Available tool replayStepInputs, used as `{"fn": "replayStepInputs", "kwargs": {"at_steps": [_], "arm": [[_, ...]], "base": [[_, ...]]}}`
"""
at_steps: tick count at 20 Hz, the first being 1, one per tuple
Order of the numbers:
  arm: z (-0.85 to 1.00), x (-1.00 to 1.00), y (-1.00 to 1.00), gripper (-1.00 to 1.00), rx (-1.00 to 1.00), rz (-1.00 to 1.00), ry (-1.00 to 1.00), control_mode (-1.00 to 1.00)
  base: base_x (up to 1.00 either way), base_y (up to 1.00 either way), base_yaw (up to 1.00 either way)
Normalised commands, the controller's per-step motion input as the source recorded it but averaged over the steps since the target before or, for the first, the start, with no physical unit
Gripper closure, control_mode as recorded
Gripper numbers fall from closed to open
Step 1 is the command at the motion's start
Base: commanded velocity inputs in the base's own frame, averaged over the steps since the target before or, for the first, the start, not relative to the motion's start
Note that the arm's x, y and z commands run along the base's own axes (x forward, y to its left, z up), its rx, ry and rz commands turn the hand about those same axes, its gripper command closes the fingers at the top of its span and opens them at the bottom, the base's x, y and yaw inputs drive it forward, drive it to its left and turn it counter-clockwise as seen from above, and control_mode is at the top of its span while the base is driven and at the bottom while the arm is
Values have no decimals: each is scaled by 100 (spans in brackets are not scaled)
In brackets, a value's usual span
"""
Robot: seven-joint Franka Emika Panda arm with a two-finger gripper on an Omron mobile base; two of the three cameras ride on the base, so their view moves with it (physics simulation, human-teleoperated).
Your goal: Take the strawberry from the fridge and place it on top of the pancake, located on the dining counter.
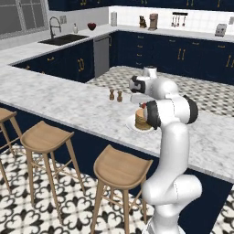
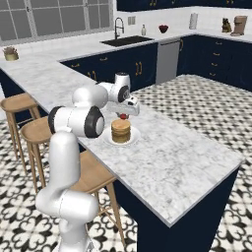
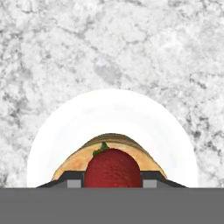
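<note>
End effector [image 3: 113,180] grips strawberry [image 3: 113,168], seemingly just above pancake [image 3: 109,157].

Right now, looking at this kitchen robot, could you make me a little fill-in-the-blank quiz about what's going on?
1. The gripper is shut on a red ____.
2. The strawberry hangs directly above a stack of ____.
3. The pancakes sit on a small plate whose colour is ____.
4. Along the near side of the counter stand saddle-shaped stools made of ____.

Missing words: strawberry; pancakes; white; wood
</note>
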Motion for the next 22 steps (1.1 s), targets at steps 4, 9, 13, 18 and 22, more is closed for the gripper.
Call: {"fn": "replayStepInputs", "kwargs": {"at_steps": [4, 9, 13, 18, 22], "arm": [[-12, -38, 35, 100, -4, 0, 5, -100], [-17, -8, 0, 100, -3, 0, 7, -100], [-6, 0, -32, 100, 0, 0, 4, -100], [0, 0, -15, 100, 0, 0, 0, -100], [-2, 5, 14, 100, -3, 0, 0, -100]], "base": [[0, 0, 0], [0, 0, 0], [0, 0, 0], [0, 0, 0], [0, 0, 0]]}}
